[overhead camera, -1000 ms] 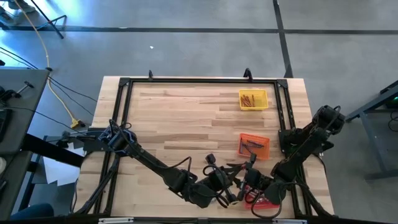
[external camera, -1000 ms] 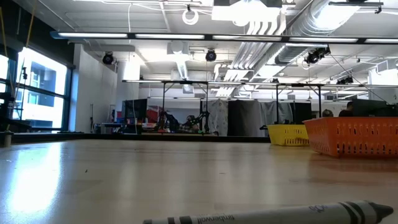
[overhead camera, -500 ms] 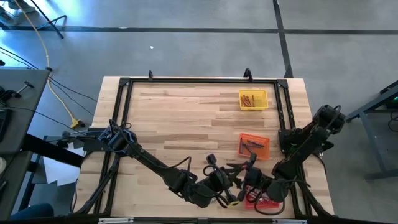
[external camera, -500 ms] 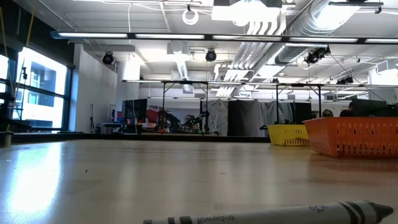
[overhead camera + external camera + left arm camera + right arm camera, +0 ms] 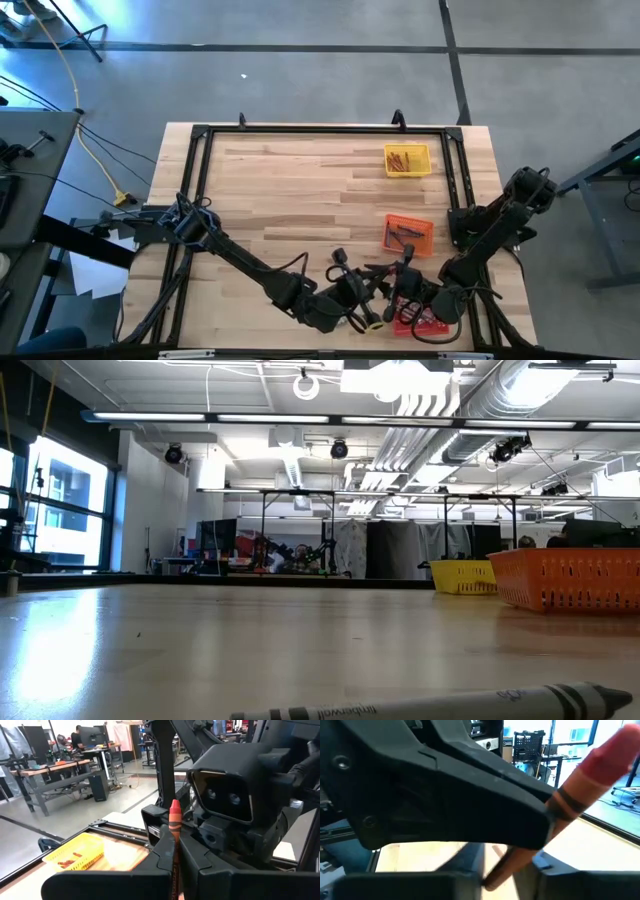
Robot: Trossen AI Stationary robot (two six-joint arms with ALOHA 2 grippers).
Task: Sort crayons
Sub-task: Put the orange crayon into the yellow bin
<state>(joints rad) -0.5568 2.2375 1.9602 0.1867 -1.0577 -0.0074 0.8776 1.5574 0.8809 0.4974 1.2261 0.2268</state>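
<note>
both arms meet at the near edge of the bench, a little right of its middle. the left gripper has its fingers clamped on a reddish crayon, which stands upright between them with its tip pointing up. the right gripper faces it at very close range, right beside the crayon; its fingers are partly apart, and whether they touch the crayon cannot be told. in the right wrist view the same crayon slants out from the left gripper's dark fingers. under the two grippers sits a red tray. an orange tray with dark crayons lies just beyond, and a yellow tray with reddish crayons stands farther back. a grey crayon lies flat on the bench right in front of the low camera.
</note>
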